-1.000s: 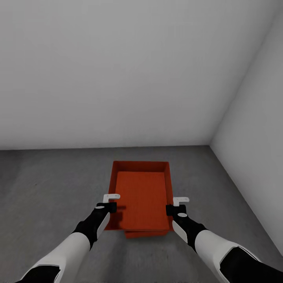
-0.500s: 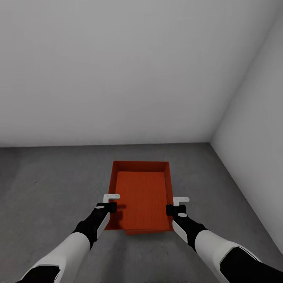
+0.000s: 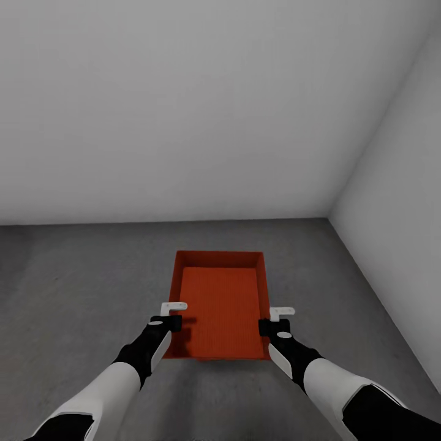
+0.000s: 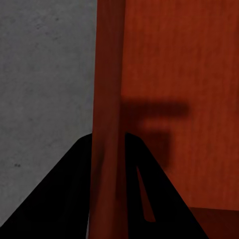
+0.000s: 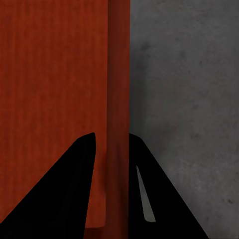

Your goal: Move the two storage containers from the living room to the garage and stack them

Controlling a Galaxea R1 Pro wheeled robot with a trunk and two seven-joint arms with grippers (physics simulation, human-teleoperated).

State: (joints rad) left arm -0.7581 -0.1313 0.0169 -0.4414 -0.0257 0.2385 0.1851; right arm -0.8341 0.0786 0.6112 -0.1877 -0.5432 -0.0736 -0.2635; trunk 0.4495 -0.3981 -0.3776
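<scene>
An orange-red storage container is held above the grey concrete floor near a white-walled corner, the left end effector clamped on its left wall and the right end effector clamped on its right wall.

The grey concrete floor lies beneath a held orange-red container near the white walls' corner

An orange-red storage container is held over the grey concrete floor, near the corner of two white walls. The left gripper grips its left wall. The right gripper grips its right wall.
</scene>
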